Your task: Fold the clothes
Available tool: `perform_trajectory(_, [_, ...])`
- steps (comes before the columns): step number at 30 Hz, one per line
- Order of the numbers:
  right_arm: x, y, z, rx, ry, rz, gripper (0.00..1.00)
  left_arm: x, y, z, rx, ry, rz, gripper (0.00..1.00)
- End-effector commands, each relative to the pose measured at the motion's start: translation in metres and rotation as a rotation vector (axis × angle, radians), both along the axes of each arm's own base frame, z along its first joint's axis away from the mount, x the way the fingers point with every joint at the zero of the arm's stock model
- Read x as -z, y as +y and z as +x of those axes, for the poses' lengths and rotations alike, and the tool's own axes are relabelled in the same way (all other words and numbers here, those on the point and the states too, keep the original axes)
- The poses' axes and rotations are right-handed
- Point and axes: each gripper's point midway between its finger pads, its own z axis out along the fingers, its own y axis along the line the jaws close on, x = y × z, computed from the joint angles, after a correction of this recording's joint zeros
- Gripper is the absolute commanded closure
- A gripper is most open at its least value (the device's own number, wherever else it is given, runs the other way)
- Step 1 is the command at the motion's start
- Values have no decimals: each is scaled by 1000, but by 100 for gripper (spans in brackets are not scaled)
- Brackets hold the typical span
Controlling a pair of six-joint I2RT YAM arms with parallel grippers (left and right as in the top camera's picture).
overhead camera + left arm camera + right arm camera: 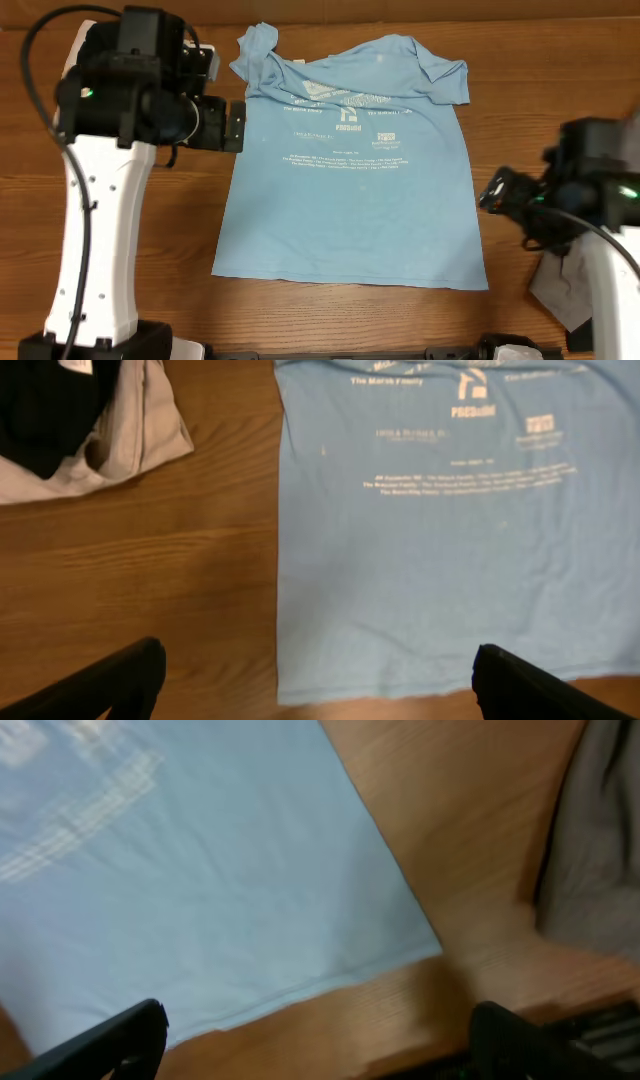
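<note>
The sky-blue T-shirt [350,175] lies spread flat on the wooden table, collar at the far side, lettering up. It also shows in the left wrist view [440,530] and the right wrist view [180,870]. My left gripper [237,125] hovers open at the shirt's left edge below the sleeve; in its wrist view the fingers [320,680] straddle the shirt's side edge and hem corner, empty. My right gripper [493,192] hovers open beside the shirt's right edge; its fingers [320,1040] are above the hem corner and bare wood, empty.
A beige garment [140,430] with a black one [45,400] on it lies left of the shirt, under my left arm. A grey garment [560,290] lies at the right front, seen also in the right wrist view [600,850].
</note>
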Motion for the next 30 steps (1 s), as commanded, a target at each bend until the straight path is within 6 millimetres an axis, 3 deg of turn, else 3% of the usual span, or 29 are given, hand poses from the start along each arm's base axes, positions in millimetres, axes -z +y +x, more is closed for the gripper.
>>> perform_trajectory(1, [47, 2, -12, 65, 104, 19, 1, 31, 1, 6, -39, 59, 3, 0])
perform_trajectory(7, [116, 2, -11, 146, 147, 36, 4, 76, -8, 18, -49, 98, -40, 0])
perform_trajectory(12, [148, 2, -5, 183, 170, 46, 13, 96, -12, 23, -44, 96, -55, 0])
perform_trajectory(20, [185, -3, 7, 253, 238, 30, 23, 102, -12, 27, -43, 83, -57, 0])
perform_trajectory(23, [194, -7, 8, 263, 257, 10, 34, 101, -12, 28, -44, 80, -58, 0])
perform_trajectory(28, [201, -15, 12, 284, 250, -32, 43, 101, -13, 29, -43, 77, -58, 0])
perform_trajectory(30, [205, -15, 15, 285, 249, -36, 57, 101, -13, 29, -43, 76, -58, 0])
